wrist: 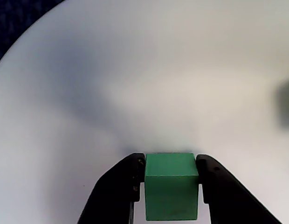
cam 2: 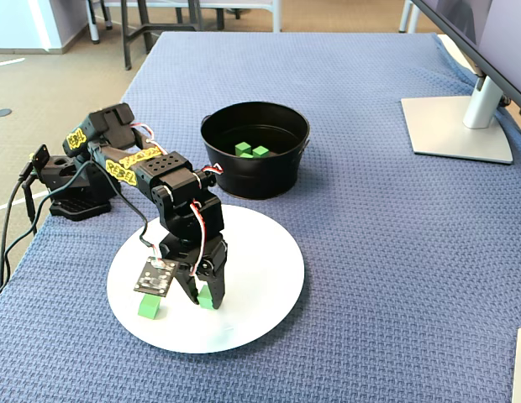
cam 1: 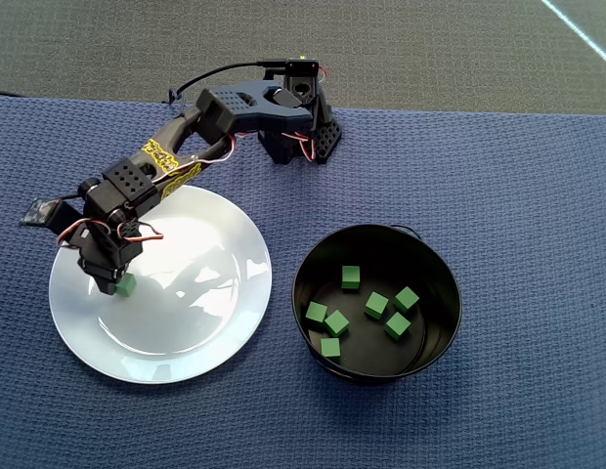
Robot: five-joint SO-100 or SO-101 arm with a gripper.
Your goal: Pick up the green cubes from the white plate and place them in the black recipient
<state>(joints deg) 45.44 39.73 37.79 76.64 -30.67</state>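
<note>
Overhead view showed the blue worktop (cam 1: 498,176) carrying the white plate (cam 1: 200,322) beside the black recipient (cam 1: 445,283) holding 7 green cubes (cam 1: 377,305), while the gripper (wrist: 171,186) stood clamped on a green cube (wrist: 171,191) down on the plate.

bright daylight, plate (cam 1: 225,293) glare, wrist blur

Green cubes (cam 1: 376,305) are seen inside a black pot (cam 1: 445,293); another green cube (wrist: 171,192) is framed by the black end effector (wrist: 171,184). The plate (cam 1: 186,342) is white, the tabletop (cam 1: 498,176) blue and waffle-textured.
</note>
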